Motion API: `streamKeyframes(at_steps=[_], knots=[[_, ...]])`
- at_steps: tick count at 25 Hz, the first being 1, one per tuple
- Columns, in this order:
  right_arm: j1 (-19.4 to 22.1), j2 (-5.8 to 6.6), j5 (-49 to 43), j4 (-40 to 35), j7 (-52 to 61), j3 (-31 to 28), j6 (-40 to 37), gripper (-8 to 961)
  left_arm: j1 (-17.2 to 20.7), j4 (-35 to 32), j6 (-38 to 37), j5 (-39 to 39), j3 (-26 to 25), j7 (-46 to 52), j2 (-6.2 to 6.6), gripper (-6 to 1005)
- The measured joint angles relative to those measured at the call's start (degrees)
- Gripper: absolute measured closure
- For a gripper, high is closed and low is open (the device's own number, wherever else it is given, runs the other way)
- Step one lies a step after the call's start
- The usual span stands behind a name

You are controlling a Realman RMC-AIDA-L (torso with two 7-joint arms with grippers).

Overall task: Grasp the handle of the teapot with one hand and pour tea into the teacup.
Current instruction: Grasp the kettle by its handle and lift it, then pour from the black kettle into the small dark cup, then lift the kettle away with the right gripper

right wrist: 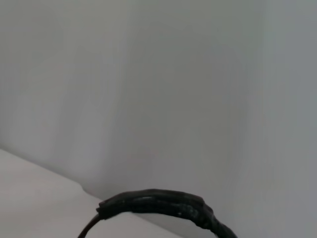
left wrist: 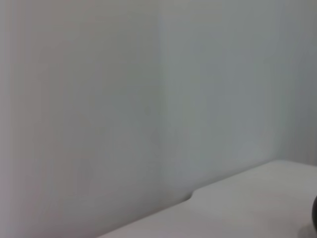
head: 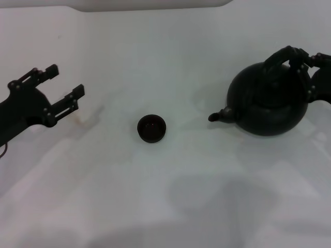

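On the white surface (head: 170, 206) the teapot (head: 269, 103) sits at the far right, its short spout (head: 220, 116) pointing left toward the teacup (head: 151, 128). The teacup stands alone near the middle, well apart from the pot. The right gripper (head: 301, 59) is at the top of the teapot, its fingers (head: 296, 53) pinching the arched handle (head: 276, 59) on its right part. In the right wrist view the ribbed handle (right wrist: 158, 204) shows close up against a pale wall. The left gripper (head: 66, 85) hovers at the far left, well apart from the teacup, its fingers (head: 75, 94) spread and holding nothing.
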State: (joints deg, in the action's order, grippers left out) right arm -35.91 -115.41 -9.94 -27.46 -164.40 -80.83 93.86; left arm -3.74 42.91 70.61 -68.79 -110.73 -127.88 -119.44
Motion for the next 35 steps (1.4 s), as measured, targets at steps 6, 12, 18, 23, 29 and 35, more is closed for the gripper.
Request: streamKeyframes(at_steps=[6,12,18,23,29,35], knots=[[-2.4,-0.17,0.0,-0.5,-0.9,-0.1,0.5,845,0.7,-3.6,0.4,0.0,-1.1,-4.9,-0.02,257],[-4.9,-0.72,1.2,-1.3,-3.2,-0.7,0.7,845,0.2,-7.1,-0.1,0.0,-1.2,-6.7,0.02,255],[-6.3,-0.81,1.4,-1.5,-4.9,-0.8,0.8,846,0.1,-7.4,-0.2,0.0,-1.3,-6.9,0.09,259],[-7.2,-0.81,1.0,-1.6,-6.4,-2.4,0.7,846,0.1,-7.5,-0.4,0.0,-1.3,-6.9,0.09,260],[-7.7,-0.77,0.5,-1.6,-6.7,-2.7,0.5,846,-0.6,-8.1,-0.5,0.4,-1.3,-6.9,0.09,259],[-8.4,-0.78,-2.2,-0.4,-6.7,-3.7,-0.7,846,-2.4,-10.6,-0.6,0.5,-1.3,-7.0,0.15,259]])
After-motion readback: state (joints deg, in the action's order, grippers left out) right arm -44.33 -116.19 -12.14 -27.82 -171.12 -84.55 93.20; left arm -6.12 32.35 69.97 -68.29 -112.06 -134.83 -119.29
